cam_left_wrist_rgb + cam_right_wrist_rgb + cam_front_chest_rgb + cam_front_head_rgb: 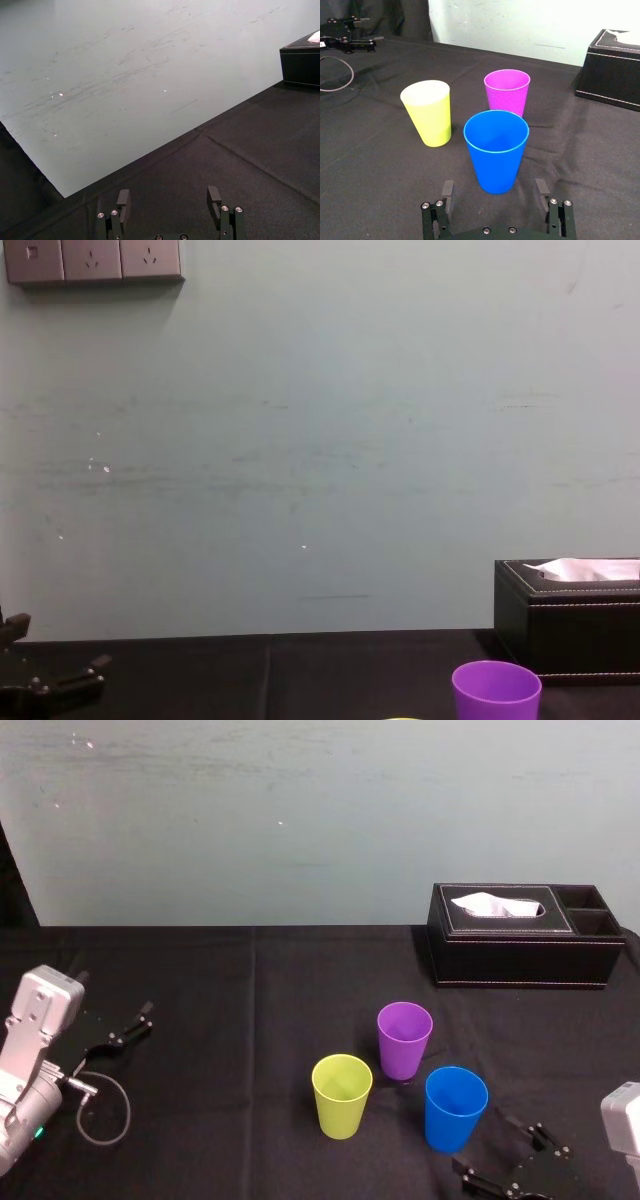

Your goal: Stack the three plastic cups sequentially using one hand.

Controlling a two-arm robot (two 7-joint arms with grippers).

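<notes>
The blue cup [496, 150] stands upright and mouth-up on the black table [200, 1120], nearest the robot. The purple cup [404, 1040] is just behind it and the yellow-green cup [341, 1096] is near on its left. All three are apart, none nested yet. They look like thin, smooth plastic, so they are probably very light, a little springy in the wall, slick to flat pads and easy to tip with a nudge. Because the wall narrows toward the base, a hold low down would likely slide. The safer place is across the upper wall just under the rim, squeezed gently enough not to dent it. The right gripper [493, 192] sits low just in front of the blue cup, its fingers spread wider than the cup and touching nothing. The left gripper [169, 197] rests well apart at the table's left side, fingers likewise spread and empty. A black tissue box [520, 955] stands at the far right, clear of the cups.
</notes>
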